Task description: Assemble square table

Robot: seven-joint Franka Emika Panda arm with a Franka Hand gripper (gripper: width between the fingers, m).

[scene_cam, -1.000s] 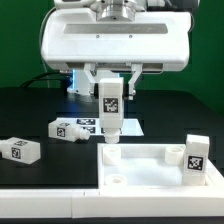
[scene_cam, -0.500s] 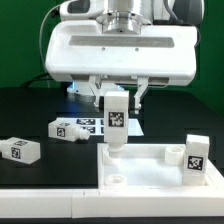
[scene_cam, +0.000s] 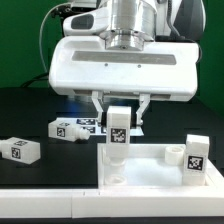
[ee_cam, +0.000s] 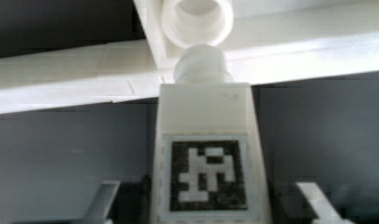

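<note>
The white square table top lies at the front, with its raised rim and round corner sockets showing. My gripper is shut on a white leg with a black-and-white tag and holds it upright. The leg's lower end is over the top's near left corner. In the wrist view the leg fills the middle, between the fingers. Its tip points at the top's edge, with a round socket just beyond. Another tagged leg stands upright at the top's right corner.
Two loose tagged legs lie on the black table on the exterior view's left, one near the front and one further back. The marker board lies flat behind the table top.
My gripper has come down and moved toward the exterior view's right with the leg, bringing its lower end to the table top's near left corner.
</note>
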